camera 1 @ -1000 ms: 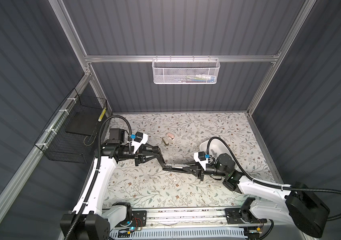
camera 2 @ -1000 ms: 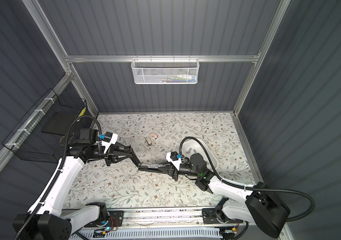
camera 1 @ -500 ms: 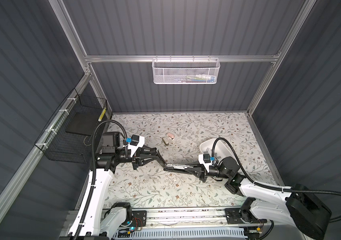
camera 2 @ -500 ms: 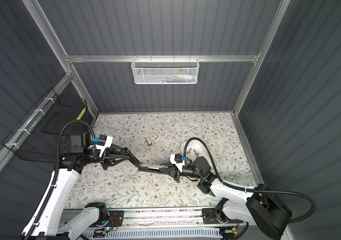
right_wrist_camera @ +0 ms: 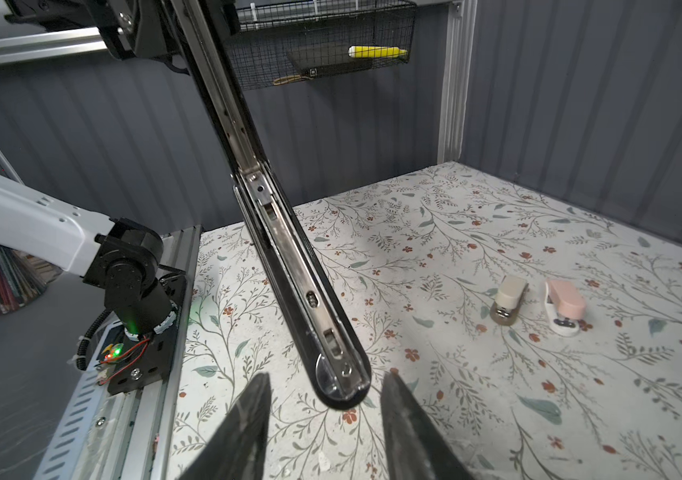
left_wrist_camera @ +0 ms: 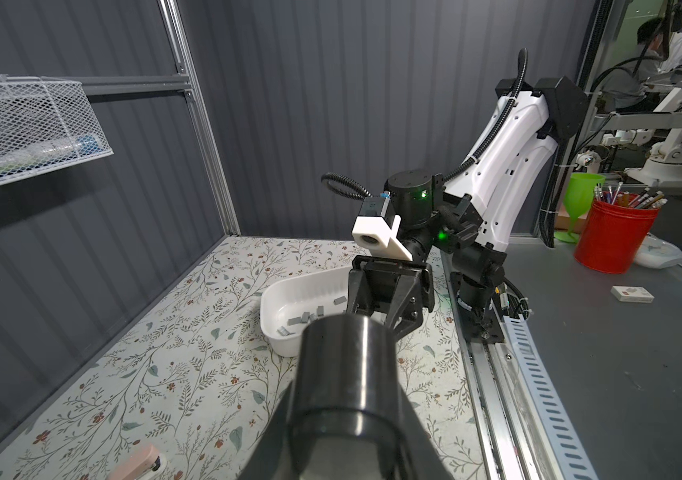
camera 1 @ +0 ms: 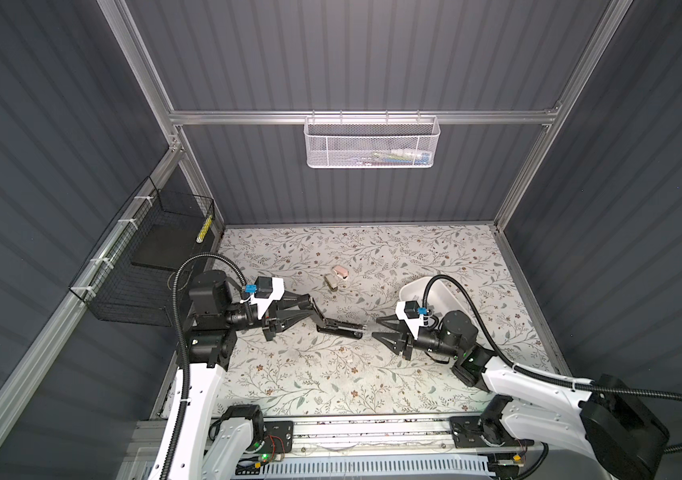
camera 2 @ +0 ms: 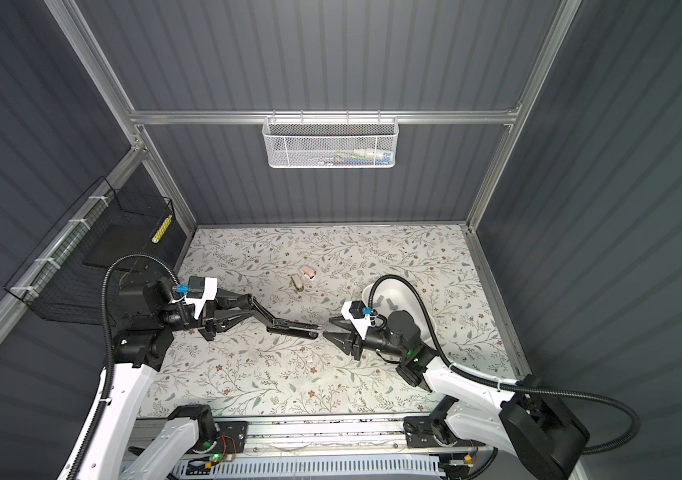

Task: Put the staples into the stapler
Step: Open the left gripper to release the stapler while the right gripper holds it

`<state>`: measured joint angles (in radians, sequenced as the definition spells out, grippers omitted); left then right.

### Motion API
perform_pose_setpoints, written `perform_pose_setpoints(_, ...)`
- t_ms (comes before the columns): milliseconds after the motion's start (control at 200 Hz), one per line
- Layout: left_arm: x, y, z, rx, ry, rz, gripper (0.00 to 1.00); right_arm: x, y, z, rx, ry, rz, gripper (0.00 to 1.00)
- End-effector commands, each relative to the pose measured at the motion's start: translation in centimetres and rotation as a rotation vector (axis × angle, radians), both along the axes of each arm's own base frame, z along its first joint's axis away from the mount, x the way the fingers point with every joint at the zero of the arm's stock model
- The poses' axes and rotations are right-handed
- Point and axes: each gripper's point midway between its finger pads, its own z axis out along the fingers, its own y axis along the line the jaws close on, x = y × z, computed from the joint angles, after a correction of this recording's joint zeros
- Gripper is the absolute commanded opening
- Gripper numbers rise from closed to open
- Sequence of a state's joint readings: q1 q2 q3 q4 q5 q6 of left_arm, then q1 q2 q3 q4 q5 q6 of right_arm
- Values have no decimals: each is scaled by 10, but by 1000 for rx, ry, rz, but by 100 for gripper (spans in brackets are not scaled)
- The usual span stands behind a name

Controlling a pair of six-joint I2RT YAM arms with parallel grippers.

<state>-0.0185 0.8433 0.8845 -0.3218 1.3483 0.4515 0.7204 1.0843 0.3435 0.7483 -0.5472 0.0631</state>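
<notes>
Stapler (camera 1: pixel 339 328), black and folded open, is held by one end only, and that is your main risk. The long free end can swing or twist if anything nudges it, and the loading rail would then turn away from an incoming strip. A second risk is the staples themselves. They are thin, flat and lying loose, so a pinch from above may slide off them or lift two together.

Your left claw (camera 1: pixel 310 309) is closed tight on the stapler's rear end, at 9 o'clock from the stapler's middle in both top views. The black body blocks the lower middle of the left wrist view, so the contact itself is hidden there. Your right claw (camera 1: pixel 375 327) is at 3 o'clock, empty, with its jaws parted wider than the stapler's tip looks from the wrist. In the right wrist view the rounded tip, with a shiny metal rail along it, sits just ahead of the gap between the two fingers (right_wrist_camera: pixel 247 424) and touches neither. The tip hangs well above the floral table (camera 1: pixel 310 374).

Moving outward, the staples (left_wrist_camera: pixel 295 321), small grey strips, lie in a white tray (left_wrist_camera: pixel 277 336) at 2 o'clock from the right claw, behind its wrist. I can see none in the stapler. A beige mini stapler (right_wrist_camera: pixel 507 299) and a pink mini stapler (right_wrist_camera: pixel 563 305) lie side by side at 12 o'clock, well apart from both claws.
</notes>
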Motion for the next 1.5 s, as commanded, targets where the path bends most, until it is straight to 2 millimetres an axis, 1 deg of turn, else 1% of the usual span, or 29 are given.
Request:
perform_pose_setpoints(0,-11,-1,14,-18,-70,-76,0,1,-3,7,-14,-23,-18,50)
perform_pose_setpoints(60,-16,-4,13,-26,-90,-121,0,-2,-4,11,-19,-40,-13,53)
perform_pose_setpoints(125,-21,-9,11,-37,-96,-177,0,-6,-3,15,-29,-58,-1,58)
perform_pose_setpoints(215,-25,-19,5,-42,-84,-245,0,-14,0,18,-42,-72,25,66)
perform_pose_setpoints(295,-32,-23,6,-81,-83,-306,0,-19,4,19,-46,-70,43,70)
perform_pose_setpoints(325,-33,-23,8,-106,-94,-320,0,-20,6,19,-46,-66,47,71)
perform_pose_setpoints(405,-33,-27,9,-160,-55,-341,0,-23,12,20,-54,-51,66,71)
perform_pose_setpoints(515,-32,-42,2,-146,0,-392,0,-27,22,17,-67,-35,91,73)
perform_pose_setpoints(575,-34,-46,2,-135,-10,-397,0,-29,26,18,-65,-23,99,73)
perform_pose_setpoints(635,-30,-49,1,-111,25,-410,0,-27,29,19,-58,-9,92,73)
perform_pose_setpoints(745,-32,-48,-1,-77,20,-418,0,-21,30,23,-43,20,62,73)
perform_pose_setpoints(820,-31,-44,3,-40,23,-408,0,-12,30,26,-39,47,15,74)
perform_pose_setpoints(880,-30,-41,6,-45,22,-390,0,-4,30,27,-55,75,-29,73)
perform_pose_setpoints(955,-18,-41,5,-27,90,-373,0,4,29,29,-77,95,-67,72)
perform_pose_setpoints(965,-16,-41,5,-21,109,-369,0,9,27,29,-79,94,-96,72)
perform_pose_setpoints(1035,5,-39,5,22,221,-321,0,16,24,32,-70,104,-144,73)
perform_pose_setpoints(1061,13,-38,1,46,269,-296,0,18,23,33,-68,111,-156,73)
perform_pose_setpoints(1071,16,-38,6,56,258,-285,0,18,23,33,-69,114,-160,74)
perform_pose_setpoints(1091,23,-38,7,82,282,-258,0,19,23,34,-68,120,-164,74)
perform_pose_setpoints(1121,40,-39,3,128,344,-182,0,20,23,34,-74,132,-170,74)
perform_pose_setpoints(1141,52,-41,-8,157,389,-110,0,20,23,35,-77,140,-171,74)
perform_pose_setpoints(1166,64,-43,-14,183,389,-16,0,20,24,37,-79,145,-168,74)
perform_pose_setpoints(1181,67,-43,-16,198,360,36,0,20,24,37,-81,149,-167,74)
perform_pose_setpoints(1201,67,-42,-16,212,323,86,0,19,24,37,-82,152,-166,75)
perform_pose_setpoints(1231,67,-40,-12,205,266,147,0,20,23,39,-76,157,-170,76)
perform_pose_setpoints(1306,59,-34,5,172,198,205,0,18,21,41,-71,155,-173,82)
perform_pose_setpoints(1366,59,-32,10,191,208,217,0,12,22,43,-68,142,-138,86)
perform_pose_setpoints(1391,59,-32,10,204,220,213,0,9,23,43,-68,141,-122,87)
perform_pose_setpoints(1496,61,-38,10,201,258,170,0,8,22,47,-42,158,-124,94)
